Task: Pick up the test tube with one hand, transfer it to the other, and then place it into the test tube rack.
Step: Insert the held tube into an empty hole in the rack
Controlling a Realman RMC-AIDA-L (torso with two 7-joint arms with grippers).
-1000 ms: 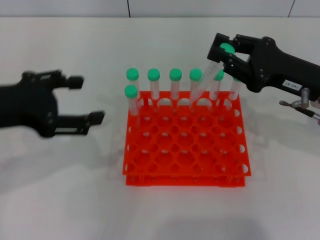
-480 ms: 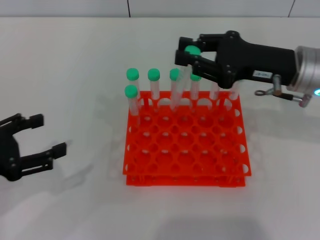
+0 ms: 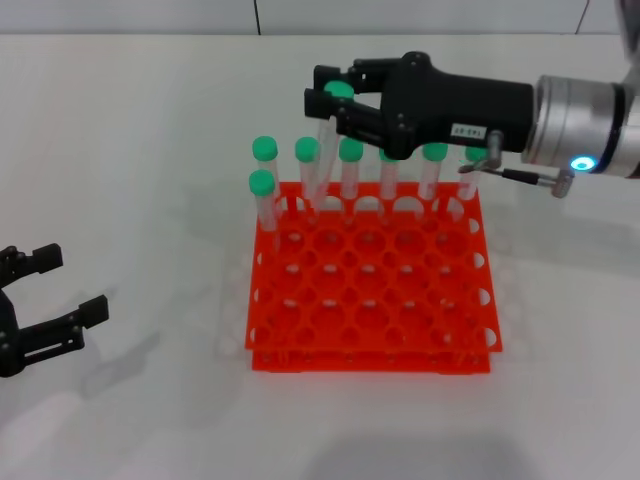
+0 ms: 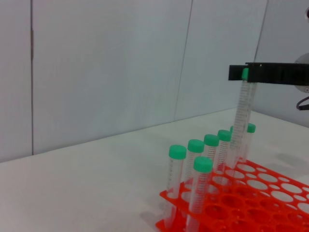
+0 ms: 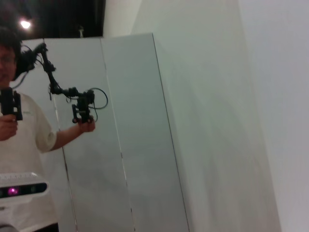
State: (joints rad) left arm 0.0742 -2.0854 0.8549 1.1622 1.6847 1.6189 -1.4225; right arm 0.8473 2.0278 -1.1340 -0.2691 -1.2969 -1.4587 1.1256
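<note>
Tube in right end effector above rack's far-left edge.

The test tube rack is bright orange-red, patterned with a grid of round holes. The test tube is clear with a green cap, as are the racked tubes. Both the right hand, white-labelled, and the left hand are black. The counter is white.
</note>
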